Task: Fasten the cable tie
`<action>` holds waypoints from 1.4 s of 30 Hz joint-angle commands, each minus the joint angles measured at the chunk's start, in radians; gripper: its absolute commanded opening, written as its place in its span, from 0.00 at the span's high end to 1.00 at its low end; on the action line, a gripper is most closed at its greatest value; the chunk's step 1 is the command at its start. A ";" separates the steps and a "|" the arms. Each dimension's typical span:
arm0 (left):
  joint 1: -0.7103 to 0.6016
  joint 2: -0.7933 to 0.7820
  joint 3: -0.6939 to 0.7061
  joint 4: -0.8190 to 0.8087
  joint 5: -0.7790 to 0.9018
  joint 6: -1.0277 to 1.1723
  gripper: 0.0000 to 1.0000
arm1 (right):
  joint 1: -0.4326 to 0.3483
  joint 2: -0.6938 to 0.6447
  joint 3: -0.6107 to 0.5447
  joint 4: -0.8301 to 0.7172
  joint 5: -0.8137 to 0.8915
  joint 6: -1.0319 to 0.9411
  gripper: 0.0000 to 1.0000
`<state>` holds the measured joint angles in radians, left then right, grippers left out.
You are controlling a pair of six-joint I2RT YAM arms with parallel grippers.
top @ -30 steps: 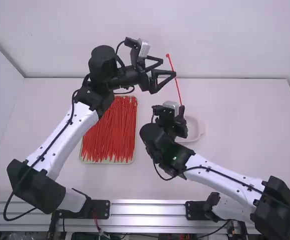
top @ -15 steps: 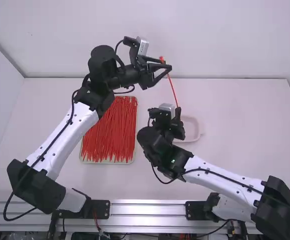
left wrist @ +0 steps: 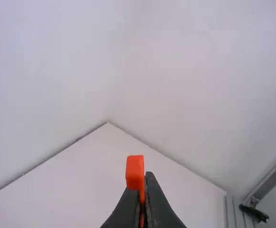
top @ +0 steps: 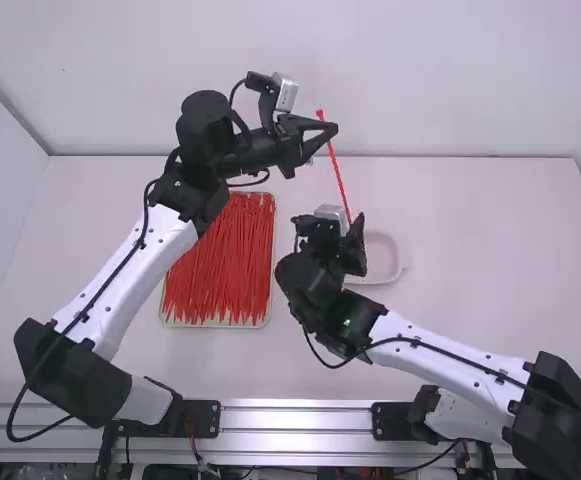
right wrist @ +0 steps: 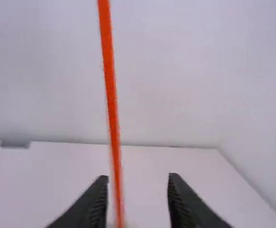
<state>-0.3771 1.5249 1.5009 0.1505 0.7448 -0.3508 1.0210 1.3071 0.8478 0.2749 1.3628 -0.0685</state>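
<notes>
**Cable tie held between the two arms, as the right pincer lets go of the tail.** The left pincer (top: 320,130), raised well above the white table (top: 490,230), is pressed together on the orange-red plastic cable tie (top: 333,165) just below its square head (left wrist: 135,171). The head stands clear of the fingertips, presumably so that its slot stays free to receive the tail.

From this grip the strap slants down to the right pincer (top: 348,228), which sits beneath the left pincer and a little to one side. The right pincer is spread. In its wrist view the strap (right wrist: 108,95) runs between the two fingers (right wrist: 97,199), close beside one and well apart from the other, and no contact can be made out.

By this reading the tail has just been released from the right pincer's pinch. Once the lower end is held again, it can be bent round toward the head.

The strap is thin and likely springy, so a new closure this far off-centre may nudge it aside rather than trap it.

Below the left pincer lies a flat pale tray (top: 215,324) heaped with loose red ties (top: 225,260) — apparently the supply. A shallow white dish (top: 395,262) rests on the table just beside the right pincer, perhaps for finished loops.
</notes>
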 commanded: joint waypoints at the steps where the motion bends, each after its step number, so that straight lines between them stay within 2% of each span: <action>1: 0.012 -0.003 0.014 -0.001 -0.056 0.020 0.98 | -0.012 0.000 0.031 0.023 -0.133 -0.057 0.45; 5: 0.034 -0.003 0.014 -0.011 -0.058 0.047 0.98 | 0.014 -0.001 0.031 0.063 -0.226 -0.117 0.27; 13: 0.115 -0.003 0.014 -0.020 -0.055 0.051 0.98 | 0.079 -0.034 0.031 0.194 -0.252 -0.269 0.08; 22: 0.171 -0.003 0.014 -0.072 -0.040 0.063 0.98 | 0.034 -0.200 0.031 0.147 -0.504 -0.297 0.02; 27: 0.192 -0.003 0.014 -0.072 0.093 0.116 0.98 | -0.052 -0.308 0.031 0.038 -0.734 -0.239 0.02; 29: 0.202 -0.003 0.014 -0.081 0.161 0.144 0.98 | -0.115 -0.361 0.031 -0.032 -0.891 -0.188 0.02; 30: 0.202 -0.003 0.014 -0.082 0.164 0.145 0.98 | -0.120 -0.364 0.031 -0.036 -0.903 -0.185 0.02; 32: 0.209 -0.003 0.014 -0.091 0.211 0.171 0.98 | -0.197 -0.414 0.031 -0.094 -1.079 -0.140 0.02; 36: 0.207 -0.003 0.014 -0.093 0.316 0.212 0.98 | -0.315 -0.460 0.031 -0.132 -1.301 -0.084 0.02; 37: 0.211 -0.003 0.014 -0.093 0.346 0.215 0.98 | -0.372 -0.473 0.031 -0.141 -1.397 -0.066 0.02; 38: 0.211 -0.003 0.014 -0.093 0.348 0.215 0.98 | -0.378 -0.473 0.031 -0.142 -1.407 -0.064 0.01; 40: 0.206 -0.003 0.014 -0.094 0.377 0.223 0.98 | -0.463 -0.486 0.031 -0.145 -1.537 -0.040 0.02; 42: 0.210 -0.003 0.014 -0.094 0.402 0.233 0.98 | -0.511 -0.484 0.031 -0.141 -1.601 -0.026 0.02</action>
<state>-0.1757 1.5253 1.5009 0.0559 1.0649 -0.1493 0.5533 0.8284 0.8536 0.1310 -0.0357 -0.1417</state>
